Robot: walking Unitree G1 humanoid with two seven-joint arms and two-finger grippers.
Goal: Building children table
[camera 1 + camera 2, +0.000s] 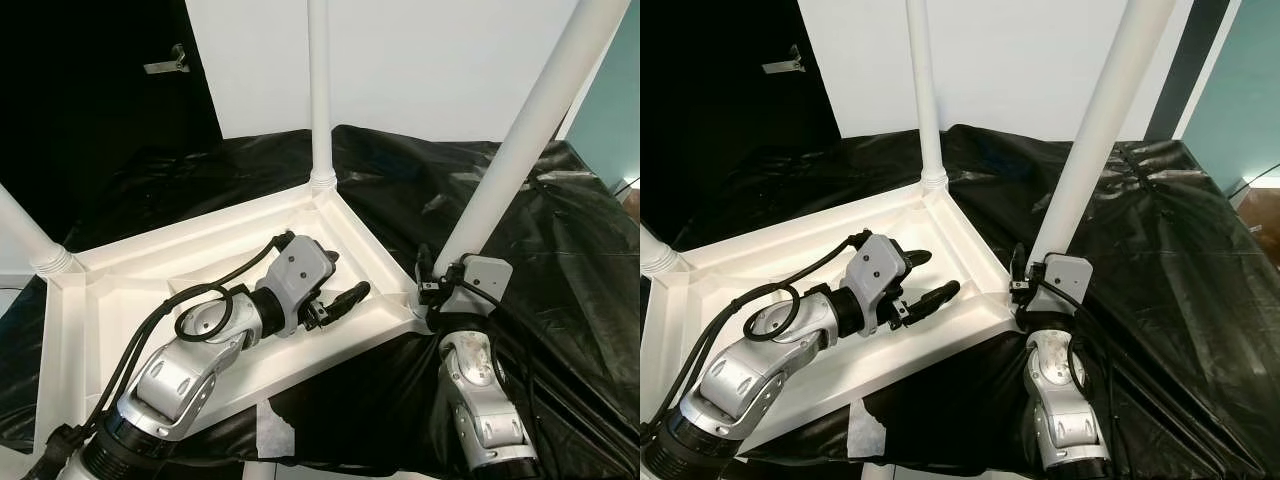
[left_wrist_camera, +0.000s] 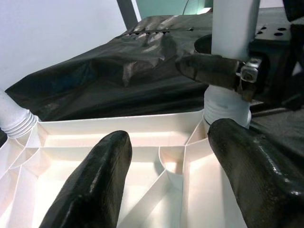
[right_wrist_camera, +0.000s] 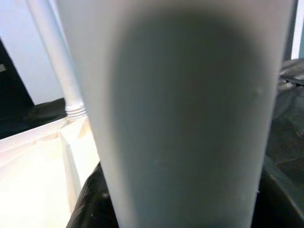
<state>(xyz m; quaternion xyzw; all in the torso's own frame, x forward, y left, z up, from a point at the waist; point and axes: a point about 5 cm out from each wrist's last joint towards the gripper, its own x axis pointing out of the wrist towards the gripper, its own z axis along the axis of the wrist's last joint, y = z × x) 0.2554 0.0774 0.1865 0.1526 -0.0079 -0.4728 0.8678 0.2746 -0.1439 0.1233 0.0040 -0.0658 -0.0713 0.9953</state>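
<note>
A white plastic table top [image 1: 200, 238] lies upside down on a black sheet, its ribbed underside facing up. Three white legs stand in its corners: a far one [image 1: 319, 90], one at the left edge [image 1: 25, 240], and a near right one [image 1: 520, 140]. My left gripper [image 1: 348, 278] rests open inside the ribbed underside, its fingers [image 2: 95, 180] spread over the ribs and aimed toward the near right corner. My right gripper [image 1: 438, 285] is shut around the base of the near right leg [image 3: 190, 118], just above its corner socket [image 2: 227, 107].
The black sheet [image 1: 560, 250] covers the whole work surface and falls away at the right and front. A white wall [image 1: 420, 60] stands behind, with a dark area [image 1: 90, 90] at the left. A white patch [image 1: 272, 425] shows at the sheet's front edge.
</note>
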